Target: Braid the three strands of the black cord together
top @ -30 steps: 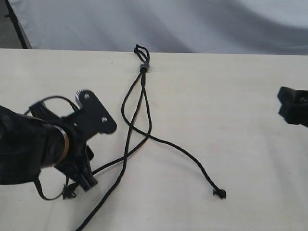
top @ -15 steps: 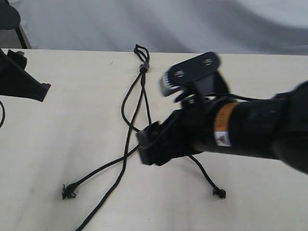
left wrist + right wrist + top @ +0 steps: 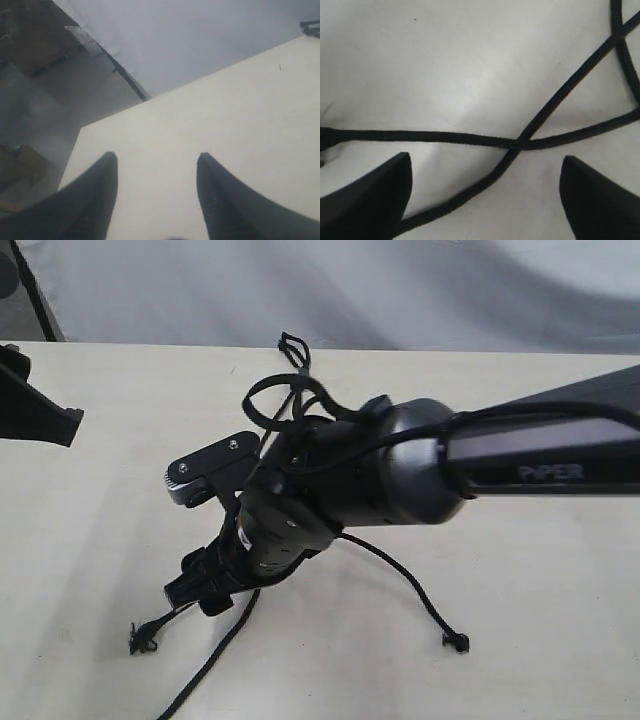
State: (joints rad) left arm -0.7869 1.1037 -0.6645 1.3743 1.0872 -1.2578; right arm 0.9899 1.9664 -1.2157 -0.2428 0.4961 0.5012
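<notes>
Table point(image 3: 520, 570): pale, grey backdrop point(image 3: 400, 290) behind.
Cord point(image 3: 430, 612): flat on table, loop point(image 3: 292, 343) at its far end.
Strands point(image 3: 445, 136): fanned out from loop, loosely crossed, no braid visible.
Right gripper point(image 3: 485, 161): well away from loop, low over two crossing strands, jaws wide, nothing held.
Left gripper point(image 3: 156, 155): far left of loop, jaws apart, empty.
Progress: hardly begun, by the look; whole braiding left.

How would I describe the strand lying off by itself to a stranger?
On the pale table, find the big black arm reaching across the middle. From under it, in the exterior view, one thin strand runs right and ends in a small knot. The other two strands trail off left.
</notes>
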